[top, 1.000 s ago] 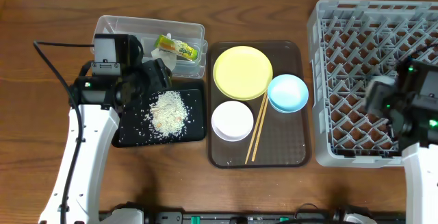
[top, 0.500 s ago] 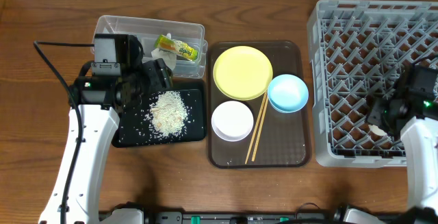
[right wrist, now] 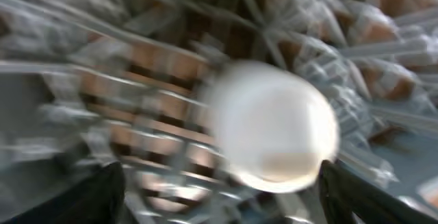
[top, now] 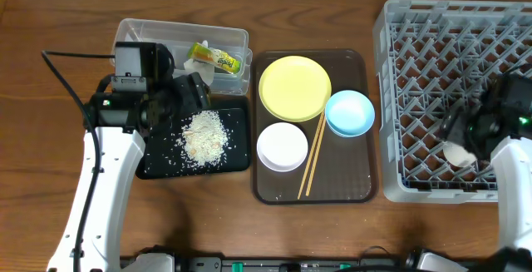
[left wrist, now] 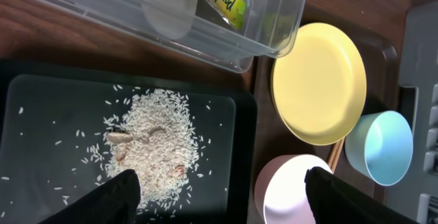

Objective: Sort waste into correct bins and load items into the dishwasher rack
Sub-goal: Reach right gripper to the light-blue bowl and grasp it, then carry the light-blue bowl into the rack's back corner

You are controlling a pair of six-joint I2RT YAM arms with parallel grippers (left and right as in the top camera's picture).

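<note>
My left gripper (top: 195, 97) is open and empty above the black tray (top: 237, 162), which holds a pile of rice (top: 204, 135). In the left wrist view the gripper (left wrist: 222, 203) hangs over the rice (left wrist: 154, 148). The clear tub (top: 150, 32) holds a green-yellow wrapper (top: 218, 57). My right gripper (top: 462, 139) is open over the front right of the grey dishwasher rack (top: 391, 97). The pale cup (top: 459, 153) lies in the rack just ahead of the gripper (right wrist: 222, 200). The right wrist view of the cup (right wrist: 270, 125) is blurred.
The brown serving tray (top: 357, 185) holds the yellow plate (top: 294, 87), the light blue bowl (top: 349, 112), the white bowl (top: 283, 145) and the chopsticks (top: 312, 155). A black cable (top: 58, 72) runs along the left arm.
My right gripper has moved toward the rack's front and lower. The pale cup now shows lying in the rack. The left arm has not moved.
</note>
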